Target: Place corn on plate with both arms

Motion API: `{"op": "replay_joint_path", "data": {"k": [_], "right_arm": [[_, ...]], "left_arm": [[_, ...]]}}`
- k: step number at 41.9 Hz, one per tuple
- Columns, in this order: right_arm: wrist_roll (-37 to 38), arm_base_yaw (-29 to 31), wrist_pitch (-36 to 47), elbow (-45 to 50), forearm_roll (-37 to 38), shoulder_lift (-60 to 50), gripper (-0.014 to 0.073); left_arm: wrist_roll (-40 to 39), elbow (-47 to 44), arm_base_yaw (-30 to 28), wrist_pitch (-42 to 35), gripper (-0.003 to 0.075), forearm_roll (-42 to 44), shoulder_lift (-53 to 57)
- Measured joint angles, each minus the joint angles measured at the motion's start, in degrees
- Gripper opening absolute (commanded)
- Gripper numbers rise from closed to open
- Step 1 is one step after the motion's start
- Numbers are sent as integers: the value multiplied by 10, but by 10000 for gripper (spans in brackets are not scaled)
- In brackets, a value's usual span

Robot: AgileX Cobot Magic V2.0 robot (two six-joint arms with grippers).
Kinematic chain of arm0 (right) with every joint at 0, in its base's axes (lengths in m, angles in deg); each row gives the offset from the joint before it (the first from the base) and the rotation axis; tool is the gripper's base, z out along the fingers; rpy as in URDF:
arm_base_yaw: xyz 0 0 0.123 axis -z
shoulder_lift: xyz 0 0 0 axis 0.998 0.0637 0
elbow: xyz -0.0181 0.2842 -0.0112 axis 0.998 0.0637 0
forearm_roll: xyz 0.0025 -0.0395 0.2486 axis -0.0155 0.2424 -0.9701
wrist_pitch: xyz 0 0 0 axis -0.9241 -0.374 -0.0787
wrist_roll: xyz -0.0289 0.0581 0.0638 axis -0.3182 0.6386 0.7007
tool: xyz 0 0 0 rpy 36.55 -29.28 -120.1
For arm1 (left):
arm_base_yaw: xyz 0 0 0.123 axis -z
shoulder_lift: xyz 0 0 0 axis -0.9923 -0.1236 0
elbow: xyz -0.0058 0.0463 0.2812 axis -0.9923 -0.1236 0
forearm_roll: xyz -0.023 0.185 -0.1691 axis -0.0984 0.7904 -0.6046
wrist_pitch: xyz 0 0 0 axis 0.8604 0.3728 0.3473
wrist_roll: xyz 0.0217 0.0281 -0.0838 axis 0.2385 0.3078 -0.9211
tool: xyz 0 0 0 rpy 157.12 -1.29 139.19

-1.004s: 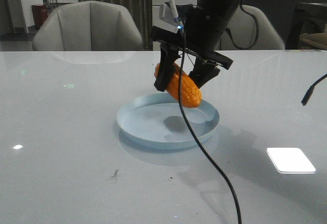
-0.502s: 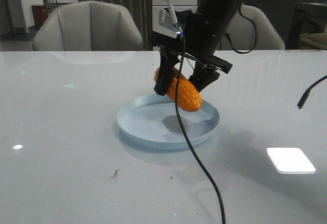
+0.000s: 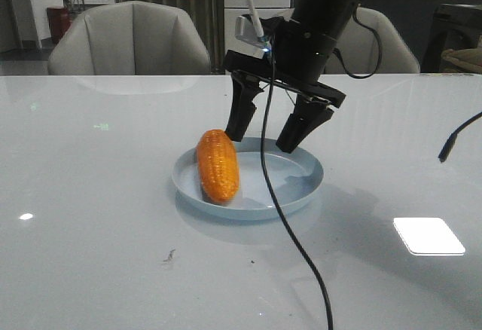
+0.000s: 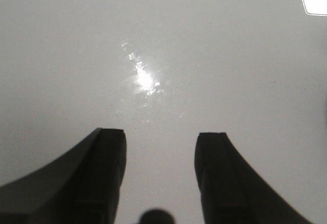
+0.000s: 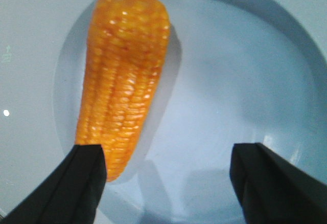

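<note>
Corn (image 3: 217, 166) lying on the plate (image 3: 301, 187), released, with the right gripper (image 3: 269, 134) spread wide above it.

The corn is judged stiff and fairly light, its bumpy kernel rows giving good purchase, though its round body is likely to roll on the smooth plate; a hold across the thick middle, square to its length, is advised. It is seen as an orange-yellow cob with tapered ends, resting along the plate's left side, one tip at the rim. In the right wrist view one finger (image 5: 76, 183) stands beside the cob's near end. The left gripper (image 4: 160, 175) is held apart over bare table (image 4: 153, 45), nothing between its fingers.
</note>
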Motion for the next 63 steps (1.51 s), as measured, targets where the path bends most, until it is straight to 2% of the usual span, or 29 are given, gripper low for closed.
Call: {"op": "replay_joint_path", "data": {"k": [10,15,26,36,44,53,58,63], "right_arm": [[0,0,15,0,12,-32,602],[0,5,4,0,54,-78,602],[0,11,-44,0,190,-244,602],[14,31,-52,10,211,-392,548],[27,108,-52,101,215,-498,538],[28,215,-9,289,219,-624,538],[28,249,15,380,220,-683,538],[28,253,35,456,218,-728,538]], "left_arm": [[0,0,0,0,380,0,0],[0,0,0,0,380,0,0],[0,0,0,0,380,0,0],[0,0,0,0,380,0,0],[0,0,0,0,380,0,0],[0,0,0,0,380,0,0],[0,0,0,5,380,0,0],[0,0,0,18,380,0,0]]}}
